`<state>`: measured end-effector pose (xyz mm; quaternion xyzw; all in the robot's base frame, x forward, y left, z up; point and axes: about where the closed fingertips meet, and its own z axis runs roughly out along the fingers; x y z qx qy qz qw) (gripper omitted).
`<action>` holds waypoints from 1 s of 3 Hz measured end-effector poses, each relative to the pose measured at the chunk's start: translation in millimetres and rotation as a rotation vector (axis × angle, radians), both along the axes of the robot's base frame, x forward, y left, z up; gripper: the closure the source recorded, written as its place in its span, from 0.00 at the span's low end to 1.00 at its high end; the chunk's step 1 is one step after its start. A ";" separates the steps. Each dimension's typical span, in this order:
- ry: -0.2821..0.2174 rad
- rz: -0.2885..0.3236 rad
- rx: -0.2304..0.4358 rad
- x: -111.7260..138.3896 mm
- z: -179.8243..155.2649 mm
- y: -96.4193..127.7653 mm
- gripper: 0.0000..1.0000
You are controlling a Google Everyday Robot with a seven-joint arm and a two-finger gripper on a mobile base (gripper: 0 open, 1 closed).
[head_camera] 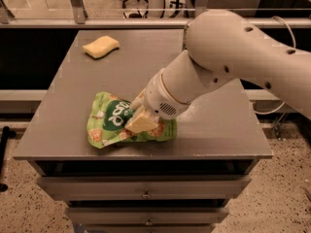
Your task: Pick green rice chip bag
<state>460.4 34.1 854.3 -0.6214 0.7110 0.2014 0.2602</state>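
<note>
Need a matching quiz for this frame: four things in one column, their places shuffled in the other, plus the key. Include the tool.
Things:
1. green rice chip bag
2. sponge
3. tool
4. top drawer

Places:
A. far left corner of the table
B. under the tabletop, front side
C. crumpled, near the table's front edge
D. down on the right part of the bag

Pairs: 1-C, 2-A, 3-D, 4-B

Yellow sponge (pixel 100 46) on grey cabinet (pixel 63 120).
</note>
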 end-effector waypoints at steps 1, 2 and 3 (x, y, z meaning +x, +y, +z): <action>-0.067 0.003 0.123 7.4 61.4 21.4 1.00; -0.140 -0.039 0.292 15.9 145.2 35.4 1.00; -0.141 -0.039 0.292 15.8 145.5 35.5 1.00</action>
